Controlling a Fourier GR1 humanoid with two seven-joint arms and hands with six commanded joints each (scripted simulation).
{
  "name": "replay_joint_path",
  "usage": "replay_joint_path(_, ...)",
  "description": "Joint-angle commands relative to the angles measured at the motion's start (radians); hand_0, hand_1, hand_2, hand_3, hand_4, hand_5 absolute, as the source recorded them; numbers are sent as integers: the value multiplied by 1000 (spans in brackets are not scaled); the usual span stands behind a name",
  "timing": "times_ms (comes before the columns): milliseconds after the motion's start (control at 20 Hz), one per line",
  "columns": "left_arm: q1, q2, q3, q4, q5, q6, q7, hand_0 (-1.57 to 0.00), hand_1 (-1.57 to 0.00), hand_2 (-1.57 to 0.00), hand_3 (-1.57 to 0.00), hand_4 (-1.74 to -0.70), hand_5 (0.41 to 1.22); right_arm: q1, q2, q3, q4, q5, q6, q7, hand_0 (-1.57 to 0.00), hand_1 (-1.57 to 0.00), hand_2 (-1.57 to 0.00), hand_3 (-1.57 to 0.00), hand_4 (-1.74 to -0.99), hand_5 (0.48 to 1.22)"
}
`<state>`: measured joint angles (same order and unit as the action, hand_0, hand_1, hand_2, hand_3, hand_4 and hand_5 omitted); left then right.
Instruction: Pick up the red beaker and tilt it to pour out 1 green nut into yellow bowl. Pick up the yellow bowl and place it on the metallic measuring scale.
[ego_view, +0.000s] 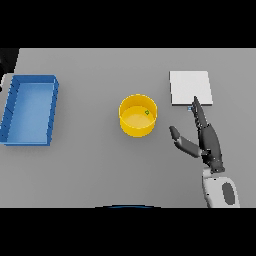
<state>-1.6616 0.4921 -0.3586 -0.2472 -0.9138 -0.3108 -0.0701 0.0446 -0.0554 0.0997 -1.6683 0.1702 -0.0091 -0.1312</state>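
Yellow bowl (137, 116) holding a green nut (147, 112), mid-tabletop (90, 165).
Right hand (206, 140) beside it, fingers straight, thumb spread; fingertips reach the metallic measuring scale (190, 87). Blue tray (9, 112) far left.

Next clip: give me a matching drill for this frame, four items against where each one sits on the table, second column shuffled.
Things:
1. blue tray
2. yellow bowl
3. green nut
4. metallic scale

Places:
A. inside the bowl
B. far right, beyond the right hand
C. left edge
D. table centre

Pairs: 1-C, 2-D, 3-A, 4-B
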Motion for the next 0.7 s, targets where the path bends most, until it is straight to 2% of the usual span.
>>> replay_joint_path(0,18,28,55,18,51,15,1,-1571,-1571,-1571,-1530,-1738,1221,10,-3,7,3,16,-4,-13,1,1,1,1,-1121,588)
replay_joint_path(150,121,79,188,58,186,98,52,-1571,-1571,-1571,-1550,-1739,1221,9,-14,13,-2,31,-4,1,1,1,1,1,-1127,606)
replay_joint_path(250,197,86,234,71,241,162,152,-1571,-1571,-1571,-1558,-1740,1221,-7,-14,17,-2,32,-1,2,1,1,1,1,-1132,621)
replay_joint_path(400,313,101,311,44,335,277,197,-1571,-1571,-1571,-1564,-1740,1221,-1,-20,17,10,36,1,5,1,1,1,1,-1134,632)
replay_joint_path(550,415,98,386,2,431,326,292,-1571,-1571,-1571,-1567,-1741,1221,-5,-26,18,6,26,15,5,1,1,1,1,-1133,655)
replay_joint_path(650,513,95,414,-63,481,346,296,-1571,-1571,-1571,-1569,-1741,1221,-5,-26,13,0,11,20,3,1,1,1,1,-1127,664)
